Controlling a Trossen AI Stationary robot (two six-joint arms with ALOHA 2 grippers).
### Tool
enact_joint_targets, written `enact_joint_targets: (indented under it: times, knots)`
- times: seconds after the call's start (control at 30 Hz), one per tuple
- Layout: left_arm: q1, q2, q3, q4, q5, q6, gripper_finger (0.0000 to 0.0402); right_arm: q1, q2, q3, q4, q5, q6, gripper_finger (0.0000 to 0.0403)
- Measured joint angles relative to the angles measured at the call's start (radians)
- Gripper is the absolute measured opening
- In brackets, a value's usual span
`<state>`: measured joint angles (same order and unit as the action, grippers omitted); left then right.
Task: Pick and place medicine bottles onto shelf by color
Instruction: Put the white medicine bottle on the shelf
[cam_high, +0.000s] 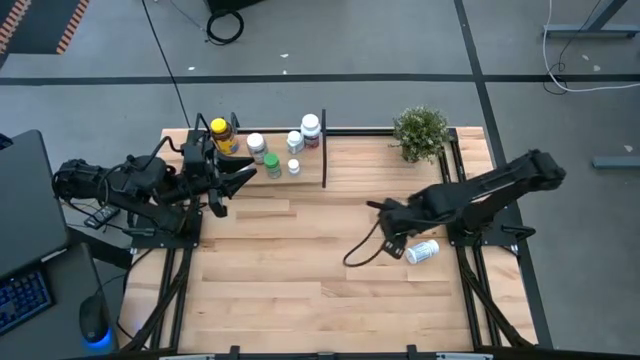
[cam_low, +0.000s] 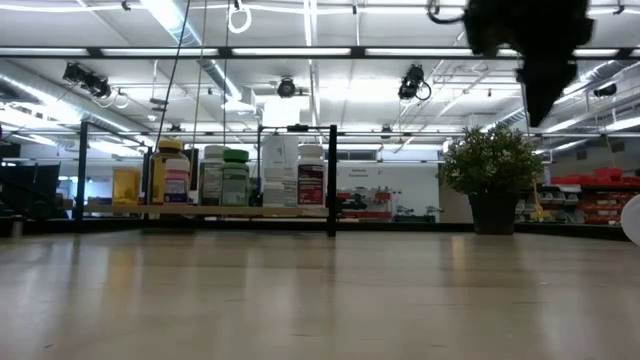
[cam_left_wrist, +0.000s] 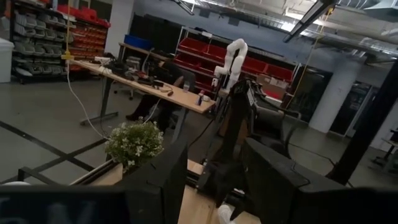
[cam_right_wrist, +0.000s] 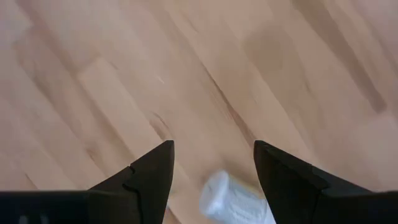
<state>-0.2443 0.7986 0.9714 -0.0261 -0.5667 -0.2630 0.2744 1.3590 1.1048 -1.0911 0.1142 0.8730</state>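
Note:
A white medicine bottle (cam_high: 422, 251) lies on its side on the plank table near the right edge; its ribbed cap (cam_right_wrist: 225, 196) shows below my right gripper (cam_right_wrist: 214, 163). That gripper (cam_high: 392, 240) hangs open above the table, pointing down, and touches nothing. Several bottles stand upright on the shelf (cam_low: 240, 211) at the far left: an amber yellow-capped one (cam_high: 222, 135), a green one (cam_high: 272, 165), and white ones (cam_high: 311, 127). My left gripper (cam_high: 243, 176) is open and level high above the shelf's left front part, with nothing between its fingers.
A small potted plant (cam_high: 420, 133) stands at the table's far edge, right of the shelf's black end post (cam_high: 324, 160). A black cable (cam_high: 362, 250) loops over the table beside my right gripper. Bare planks fill the middle and near side.

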Motion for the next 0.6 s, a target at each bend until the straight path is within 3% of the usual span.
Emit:
enact_joint_targets:
  times: [0.2,0.43,0.6]
  knots:
    - [0.0,0.021,0.0,0.001,0.0,-0.003,0.0162,0.034,-0.122,-0.141,0.006,-0.066,0.136,0.0228]
    - [0.0,0.096,0.0,0.01,0.004,-0.042,0.0162,0.098,-0.138,-0.219,0.002,-0.178,0.341,0.0229]
    - [0.0,0.175,0.0,0.057,0.028,-0.035,0.0162,0.176,-0.156,-0.223,-0.031,-0.19,0.49,0.024]
